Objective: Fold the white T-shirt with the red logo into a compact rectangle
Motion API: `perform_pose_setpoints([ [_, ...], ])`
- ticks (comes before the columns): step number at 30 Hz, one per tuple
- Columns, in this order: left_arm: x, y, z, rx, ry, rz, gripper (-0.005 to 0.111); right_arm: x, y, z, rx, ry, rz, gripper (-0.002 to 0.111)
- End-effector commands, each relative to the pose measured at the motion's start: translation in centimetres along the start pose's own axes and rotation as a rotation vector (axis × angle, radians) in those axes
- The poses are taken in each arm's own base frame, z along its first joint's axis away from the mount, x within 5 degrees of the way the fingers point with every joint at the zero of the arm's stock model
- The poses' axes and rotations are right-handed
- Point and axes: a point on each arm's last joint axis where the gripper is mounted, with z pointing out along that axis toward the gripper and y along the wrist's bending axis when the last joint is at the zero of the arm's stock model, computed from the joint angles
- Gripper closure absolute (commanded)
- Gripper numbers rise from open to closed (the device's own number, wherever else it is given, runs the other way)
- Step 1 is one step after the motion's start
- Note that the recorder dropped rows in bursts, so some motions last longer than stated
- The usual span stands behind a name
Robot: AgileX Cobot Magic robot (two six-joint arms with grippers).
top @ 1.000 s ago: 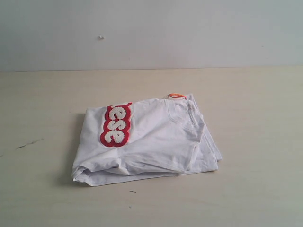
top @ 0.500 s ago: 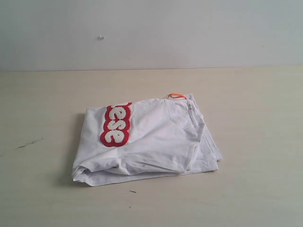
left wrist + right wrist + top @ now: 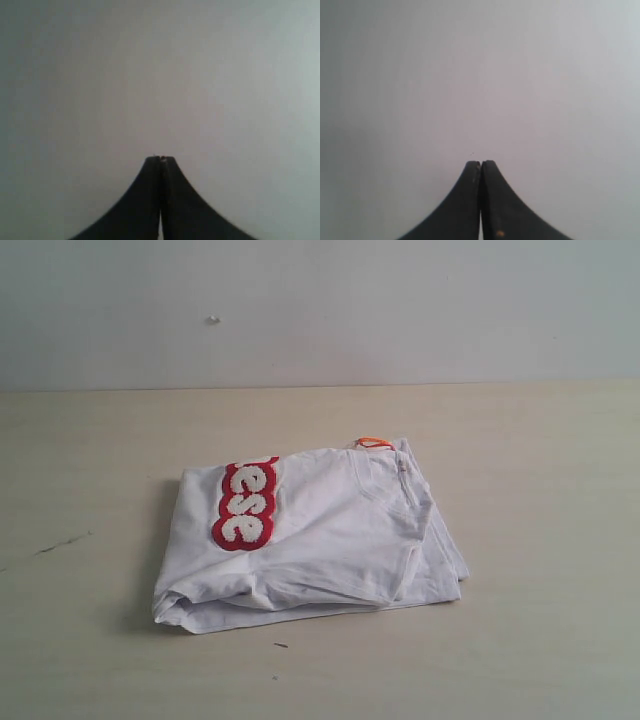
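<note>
T-shirt point(image 3: 330, 535) hasn't budged this past second, lying folded mid-tabletop point(image 3: 545, 490) with red logo point(image 3: 245, 505) up, and we see left hand point(image 3: 160, 159) and right hand point(image 3: 480, 162) both pinched closed and empty, so the fold looks finished.

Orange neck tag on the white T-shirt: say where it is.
In the exterior view, the small orange neck tag pokes out at the far edge of the folded white T-shirt, right of the red-bordered logo.

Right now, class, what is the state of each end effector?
Left end effector: closed, holding nothing.
Right end effector: closed, holding nothing.
</note>
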Motion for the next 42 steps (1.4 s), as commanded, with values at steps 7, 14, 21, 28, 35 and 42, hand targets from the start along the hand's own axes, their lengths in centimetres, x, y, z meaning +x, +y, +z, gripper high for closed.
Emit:
perform_pose_setpoints([
  [7, 0.22, -1.39, 0.25, -0.154, 0.014, 0.152, 0.107, 0.13, -0.04, 0.00, 0.002, 0.000, -0.003, 0.108],
  [14, 0.22, -1.39, 0.25, -0.154, 0.014, 0.152, 0.107, 0.13, -0.04, 0.00, 0.002, 0.000, -0.003, 0.108],
  [21, 0.22, -1.39, 0.25, -0.154, 0.014, 0.152, 0.107, 0.13, -0.04, 0.00, 0.002, 0.000, -0.003, 0.108],
  [28, 0.22, -1.39, 0.25, -0.154, 0.014, 0.152, 0.107, 0.13, -0.04, 0.00, 0.002, 0.000, -0.003, 0.108],
  [35, 0.22, -1.39, 0.25, -0.154, 0.014, 0.152, 0.107, 0.13, -0.04, 0.00, 0.002, 0.000, -0.003, 0.108],
  [42, 0.99, -0.77, 0.26, -0.207, 0.014, 0.130, 0.107, 0.13, -0.04, 0.00, 0.002, 0.000, -0.003, 0.108],
])
